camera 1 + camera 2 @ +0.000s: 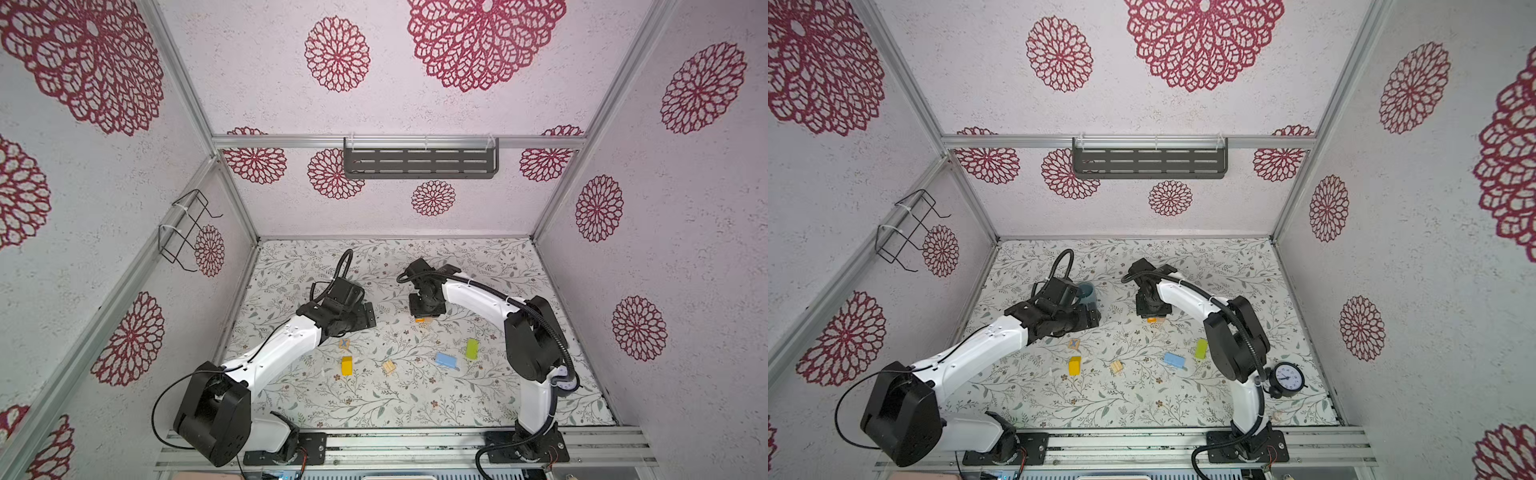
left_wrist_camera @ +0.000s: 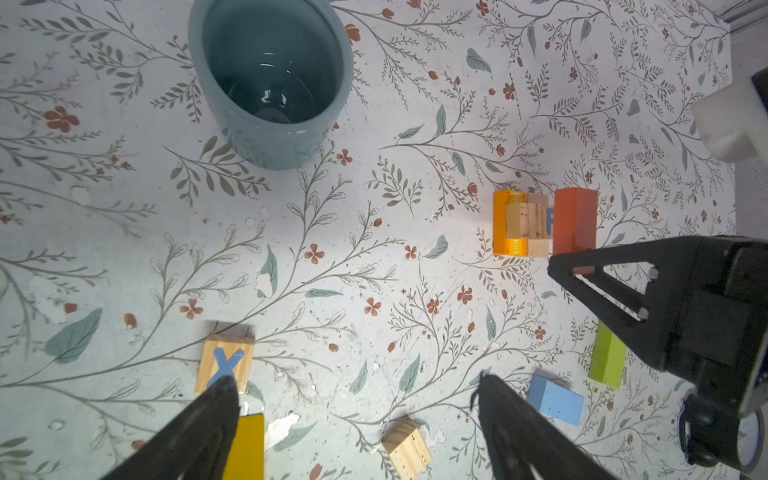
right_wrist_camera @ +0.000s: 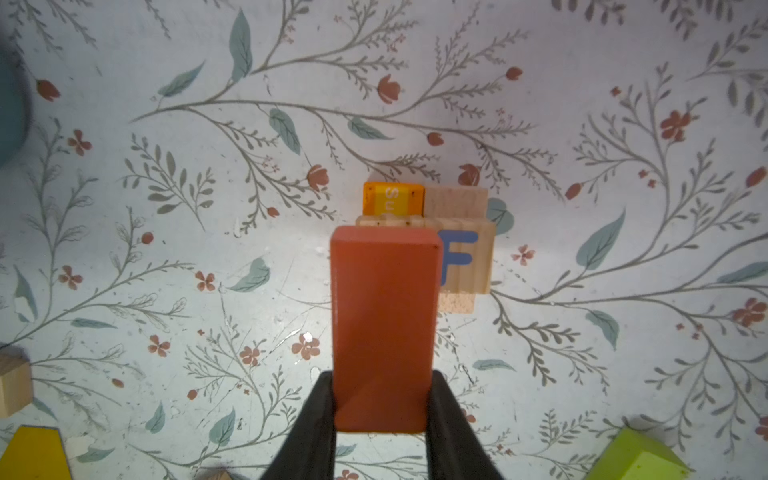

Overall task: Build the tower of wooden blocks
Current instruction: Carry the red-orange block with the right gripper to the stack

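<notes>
My right gripper [image 3: 381, 376] is shut on a red block [image 3: 384, 328], held endwise just over the low tower [image 3: 461, 257] of an orange block [image 3: 392, 199], plain wood pieces and an F cube. Whether the red block touches the tower I cannot tell. In both top views this gripper [image 1: 426, 309] covers most of the tower. My left gripper [image 2: 356, 384] hangs open and empty above the mat. Loose near it lie an X cube [image 2: 226, 363], a yellow block [image 2: 247, 444], a grooved cube [image 2: 407, 446], a blue block [image 2: 555, 401] and a green block [image 2: 607, 359].
A teal cup [image 2: 270, 79] stands on the mat behind my left gripper. A black alarm clock [image 1: 1286, 378] sits by the right arm's base. Patterned walls close in the left, back and right sides; a dark shelf [image 1: 419, 160] hangs on the back wall.
</notes>
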Controlling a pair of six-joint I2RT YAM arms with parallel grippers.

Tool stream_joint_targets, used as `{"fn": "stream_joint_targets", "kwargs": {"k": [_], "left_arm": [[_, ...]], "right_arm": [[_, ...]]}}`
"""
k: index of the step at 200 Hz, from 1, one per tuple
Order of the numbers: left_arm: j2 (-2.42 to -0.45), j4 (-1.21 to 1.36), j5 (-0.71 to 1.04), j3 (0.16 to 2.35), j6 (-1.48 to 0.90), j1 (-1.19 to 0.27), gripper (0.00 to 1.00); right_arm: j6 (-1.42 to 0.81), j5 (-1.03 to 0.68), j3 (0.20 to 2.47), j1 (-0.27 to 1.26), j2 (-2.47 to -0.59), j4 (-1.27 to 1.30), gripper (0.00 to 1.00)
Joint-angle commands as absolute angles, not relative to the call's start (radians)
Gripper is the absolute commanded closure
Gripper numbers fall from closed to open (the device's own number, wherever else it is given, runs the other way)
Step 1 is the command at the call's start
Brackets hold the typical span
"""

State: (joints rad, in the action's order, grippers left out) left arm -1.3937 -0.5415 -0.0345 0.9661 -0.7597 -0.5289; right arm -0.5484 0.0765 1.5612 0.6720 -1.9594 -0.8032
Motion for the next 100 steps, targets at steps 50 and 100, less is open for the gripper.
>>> {"fn": "stream_joint_targets", "kwargs": {"k": [50,100], "left_arm": [[-1.404,-0.52,-0.028,0.974,-0.758,-0.521,0.07],[-1.405,-0.517,-0.026,0.97,-0.756,-0.521,0.07]], "right_arm": [[-0.543,0.078,1.566,0.678,-1.989,-0.817,0.81],[-0.541,0.085,1.574,0.678,-2.003,-0.815,0.81]]}}
